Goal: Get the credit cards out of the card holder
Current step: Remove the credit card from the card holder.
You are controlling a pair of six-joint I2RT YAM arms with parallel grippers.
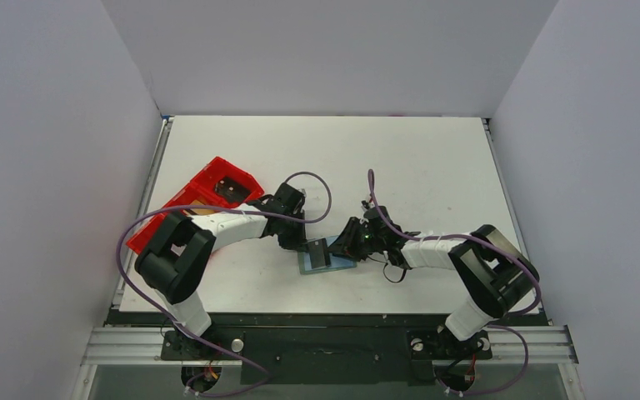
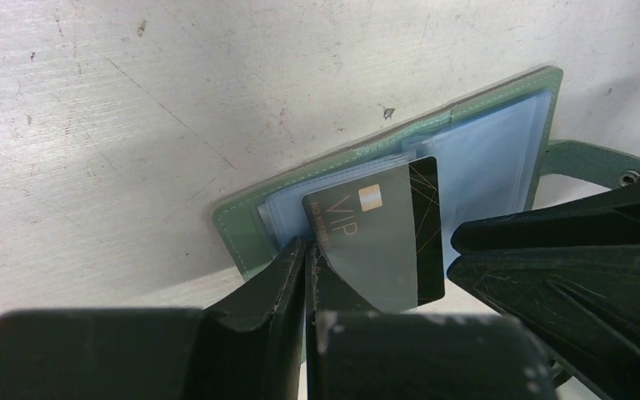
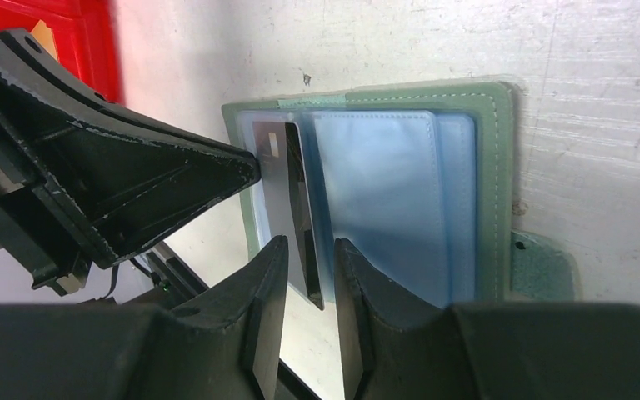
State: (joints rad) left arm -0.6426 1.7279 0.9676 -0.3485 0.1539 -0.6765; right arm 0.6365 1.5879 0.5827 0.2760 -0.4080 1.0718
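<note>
The grey-green card holder lies open on the table, its clear blue sleeves facing up and its side tab sticking out. A dark credit card with gold "VIP" lettering pokes partway out of a sleeve and stands tilted up. My left gripper is shut, its tips pressed against the holder's edge beside the card. My right gripper is open astride the card's free end, with a gap on each side of it.
A long red tray sits at the table's left edge behind the left arm, with a small flat brownish thing in it. White walls close in three sides. Both arms meet over the holder near the front edge.
</note>
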